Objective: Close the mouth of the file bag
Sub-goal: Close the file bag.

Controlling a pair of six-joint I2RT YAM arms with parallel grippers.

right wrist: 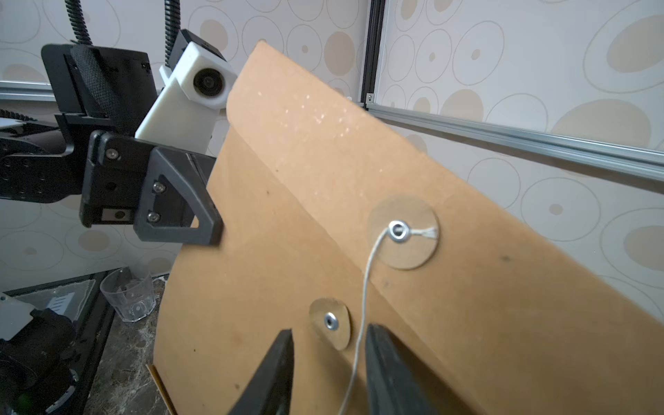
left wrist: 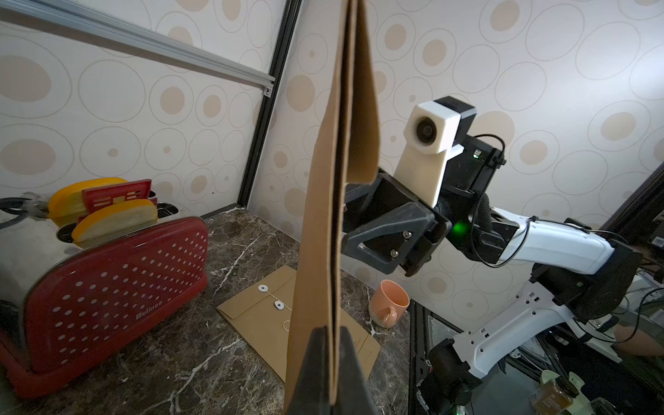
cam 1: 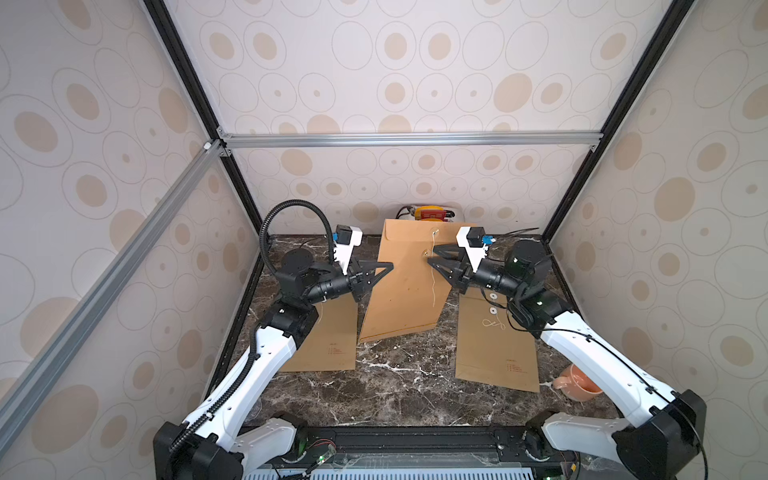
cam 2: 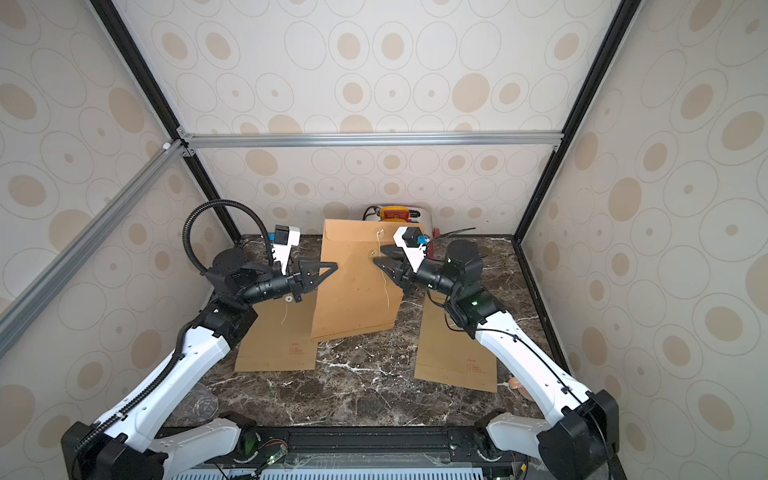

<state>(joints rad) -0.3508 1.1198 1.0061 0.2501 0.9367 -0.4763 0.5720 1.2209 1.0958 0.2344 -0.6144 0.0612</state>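
The left hand (left wrist: 330, 334) was clamped on one side edge of the file bag (cam 1: 405, 291), its fingers (left wrist: 310, 381) pressed against both faces of the brown paper. That grip held the bag upright over the middle of the desk (cam 1: 399, 386), toward the back, between the two hands. The right hand (right wrist: 330, 328) stood at the bag's front face with its jaws partly apart and gripped nothing. Between its fingertips (right wrist: 278, 363) lay the lower clasp disc (right wrist: 330, 322) on the bag's body. The string (right wrist: 364, 284) ran down through the same gap, close to one finger; I could not tell whether it touched that finger. The string came from the eyelet of the upper clasp disc (right wrist: 402, 251), which sat on the flap (right wrist: 323, 118). The flap was folded down over the body, and the string hung loose, not wound around the lower disc.

Counted, there were two hands and three file bags. One bag was held up and two lay flat on the desk: the left flat bag (cam 1: 328, 340), partly under the left hand, and the right flat bag (cam 1: 494, 353), partly under the right one. The held bag had two clasp discs and one string. The right flat bag showed two white discs (cam 1: 493, 296) and a thin string below them. One red toaster (left wrist: 107, 284) stood at the back of the desk behind the held bag. One peach mug (cam 1: 578, 383) sat at the desk's right edge near the front. One clear plastic cup (right wrist: 129, 294) stood at the left front corner.
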